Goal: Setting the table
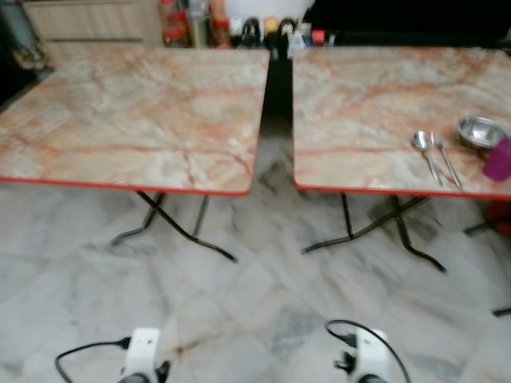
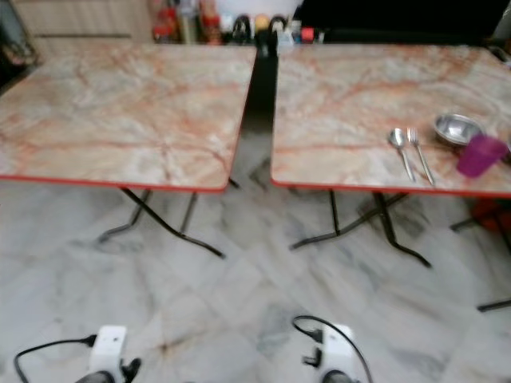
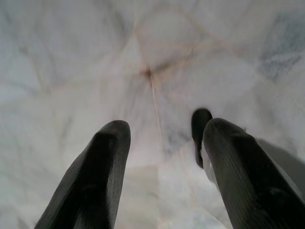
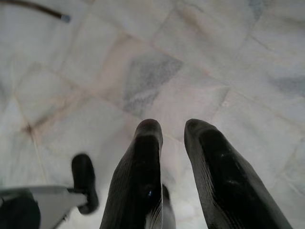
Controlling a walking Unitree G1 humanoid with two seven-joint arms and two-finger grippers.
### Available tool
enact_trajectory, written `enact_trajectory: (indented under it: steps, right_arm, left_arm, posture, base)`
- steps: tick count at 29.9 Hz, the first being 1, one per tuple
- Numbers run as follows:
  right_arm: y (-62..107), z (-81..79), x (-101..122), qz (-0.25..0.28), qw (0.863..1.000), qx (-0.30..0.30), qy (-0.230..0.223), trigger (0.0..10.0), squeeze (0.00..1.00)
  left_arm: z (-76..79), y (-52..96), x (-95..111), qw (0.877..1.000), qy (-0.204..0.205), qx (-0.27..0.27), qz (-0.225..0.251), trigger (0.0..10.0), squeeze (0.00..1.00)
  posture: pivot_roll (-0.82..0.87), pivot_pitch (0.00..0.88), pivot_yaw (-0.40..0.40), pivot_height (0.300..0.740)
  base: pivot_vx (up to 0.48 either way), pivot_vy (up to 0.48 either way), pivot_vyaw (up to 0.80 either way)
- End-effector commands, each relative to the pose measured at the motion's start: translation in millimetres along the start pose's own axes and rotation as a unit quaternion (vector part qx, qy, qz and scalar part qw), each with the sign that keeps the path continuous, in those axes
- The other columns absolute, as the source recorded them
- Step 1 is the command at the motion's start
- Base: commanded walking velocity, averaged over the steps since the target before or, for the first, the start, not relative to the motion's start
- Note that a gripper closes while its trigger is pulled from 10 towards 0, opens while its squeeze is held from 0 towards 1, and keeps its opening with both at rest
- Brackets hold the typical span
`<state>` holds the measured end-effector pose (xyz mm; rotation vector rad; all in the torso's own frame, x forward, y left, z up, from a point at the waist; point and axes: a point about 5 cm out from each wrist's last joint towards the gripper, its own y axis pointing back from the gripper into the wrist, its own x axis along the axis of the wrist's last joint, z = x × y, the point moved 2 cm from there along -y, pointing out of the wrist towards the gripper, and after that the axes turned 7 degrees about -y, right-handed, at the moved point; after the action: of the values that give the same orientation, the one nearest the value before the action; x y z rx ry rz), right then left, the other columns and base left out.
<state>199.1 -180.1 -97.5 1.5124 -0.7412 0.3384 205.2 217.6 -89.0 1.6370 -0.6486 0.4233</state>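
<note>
— Where does the setting stand?

— On the right worktop (image 1: pixel 375 104), near its front edge: a spoon (image 1: pixel 423 148) and fork (image 1: pixel 444 155) side by side, a steel bowl (image 1: pixel 480 131) just beyond, a purple cup (image 1: pixel 498 159) beside it; the left worktop (image 1: pixel 136 112) is bare.

— And your arms?

— Both hang low over the marble floor (image 1: pixel 255 303); my left fingers (image 3: pixel 107 157) are spread wide, my right fingers (image 4: pixel 147 157) part only narrowly — neither holds anything.

— The step?

— Fetching more pieces, I judge; I should approach squarely and grip low.
</note>
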Motion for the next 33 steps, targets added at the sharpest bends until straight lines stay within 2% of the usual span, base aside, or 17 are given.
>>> enact_trajectory:
  steps: [1, 12, 33]
  right_arm:
    - [2.4, 12.2, -6.2, -0.008, 1.000, -0.016, -0.001, 10.0, 0.00]
    - [2.5, 12.7, -6.8, -0.010, 1.000, -0.016, -0.002, 10.0, 0.00]
    - [2.8, 12.4, -8.7, -0.014, 1.000, -0.014, 0.010, 10.0, 0.00]
  left_arm:
    - [3.8, -0.5, 1.8, 1.000, -0.008, -0.006, 0.003, 10.0, 0.00]
    - [4.0, -0.3, 0.8, 1.000, -0.004, -0.007, 0.001, 10.0, 0.00]
    - [3.3, -0.1, -0.6, 1.000, -0.008, -0.008, -0.002, 10.0, 0.00]
  posture:
    - [-0.04, 0.090, 0.005, 0.740]
    - [-0.04, 0.093, 0.004, 0.740]
    - [-0.05, 0.077, 0.005, 0.740]
  base:
    - [0.319, 0.000, 0.00]
    - [0.000, 0.000, 0.00]
    - [0.347, 0.000, 0.00]
